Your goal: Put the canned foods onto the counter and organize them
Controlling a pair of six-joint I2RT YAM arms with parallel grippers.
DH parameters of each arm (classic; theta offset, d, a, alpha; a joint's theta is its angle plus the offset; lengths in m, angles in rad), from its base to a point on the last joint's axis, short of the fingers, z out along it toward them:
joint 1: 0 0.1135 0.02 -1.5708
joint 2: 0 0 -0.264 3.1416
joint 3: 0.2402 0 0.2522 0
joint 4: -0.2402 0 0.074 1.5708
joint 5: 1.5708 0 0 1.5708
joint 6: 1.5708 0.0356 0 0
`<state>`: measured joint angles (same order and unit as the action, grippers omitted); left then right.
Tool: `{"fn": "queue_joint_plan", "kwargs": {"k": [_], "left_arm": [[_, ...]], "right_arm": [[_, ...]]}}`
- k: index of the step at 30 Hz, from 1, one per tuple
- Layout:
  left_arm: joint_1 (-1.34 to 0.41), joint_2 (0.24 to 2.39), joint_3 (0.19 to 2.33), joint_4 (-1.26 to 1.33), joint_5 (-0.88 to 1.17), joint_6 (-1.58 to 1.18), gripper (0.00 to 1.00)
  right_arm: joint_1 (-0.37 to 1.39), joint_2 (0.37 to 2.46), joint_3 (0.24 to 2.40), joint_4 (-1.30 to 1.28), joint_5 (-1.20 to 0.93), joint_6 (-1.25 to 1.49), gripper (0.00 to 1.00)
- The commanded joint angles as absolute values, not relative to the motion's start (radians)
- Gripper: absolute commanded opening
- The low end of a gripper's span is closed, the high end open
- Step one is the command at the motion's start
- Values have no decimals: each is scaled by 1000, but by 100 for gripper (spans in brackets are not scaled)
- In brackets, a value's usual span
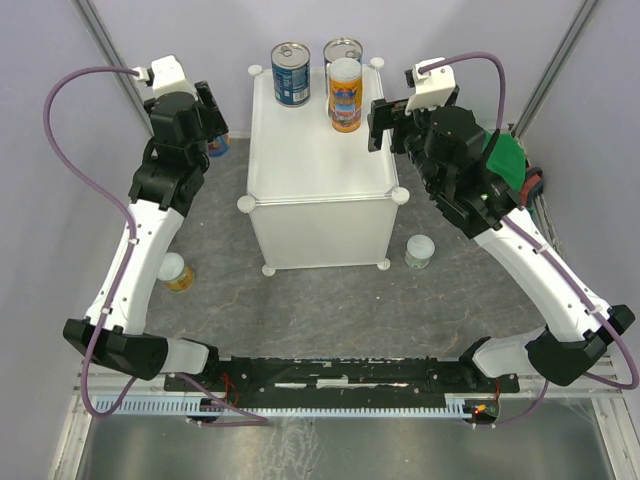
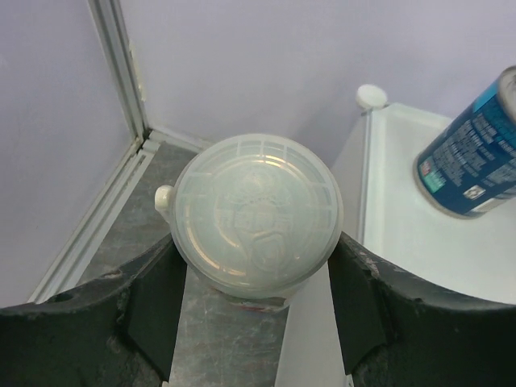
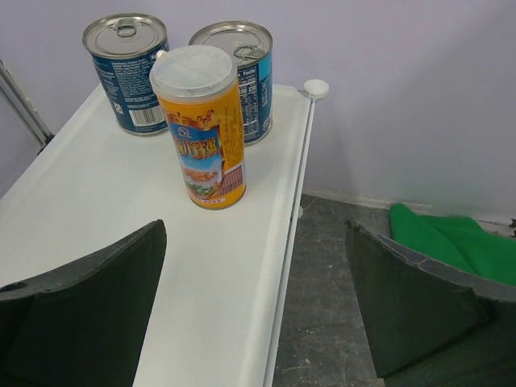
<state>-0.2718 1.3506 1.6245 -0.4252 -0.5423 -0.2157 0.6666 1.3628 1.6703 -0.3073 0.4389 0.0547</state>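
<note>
Top external view gives you the count: three cans stand along the far edge of the counter (image 1: 320, 170), namely the left blue can (image 1: 291, 73), the right blue can (image 1: 343, 48) and the tall orange can (image 1: 345, 95). Two wait on the grey floor (image 1: 330, 320): a yellow can (image 1: 178, 272) left of the cabinet and a pale green can (image 1: 420, 251) by its near right corner. Your left gripper (image 1: 208, 128) is clamped on a white-lidded can (image 2: 256, 211) just beside the counter's left wall. Only the left wrist view shows that lid between the fingers, and the can is off the floor. Your right gripper (image 3: 254, 306) hangs wide and empty across the counter's right edge, near the orange can; the right wrist view shows that spread best. No seventh can shows in any view.
</note>
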Motion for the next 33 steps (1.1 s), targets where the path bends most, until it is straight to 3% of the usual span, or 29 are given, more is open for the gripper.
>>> {"fn": "queue_joint_plan", "kwargs": {"k": [1,22,33], "left_arm": [[-303,1349,1790,-278,-547,-143,16],[-390,1452,1996,-321,-297,-144,14],[-445,1528,2050,-328,-268,-123,13]], "right_arm": [[664,1365,1723,-272,452,28,99],[663,1330,1708,-282,479,40,99],[664,1291,1674,-287,501,35,99]]}}
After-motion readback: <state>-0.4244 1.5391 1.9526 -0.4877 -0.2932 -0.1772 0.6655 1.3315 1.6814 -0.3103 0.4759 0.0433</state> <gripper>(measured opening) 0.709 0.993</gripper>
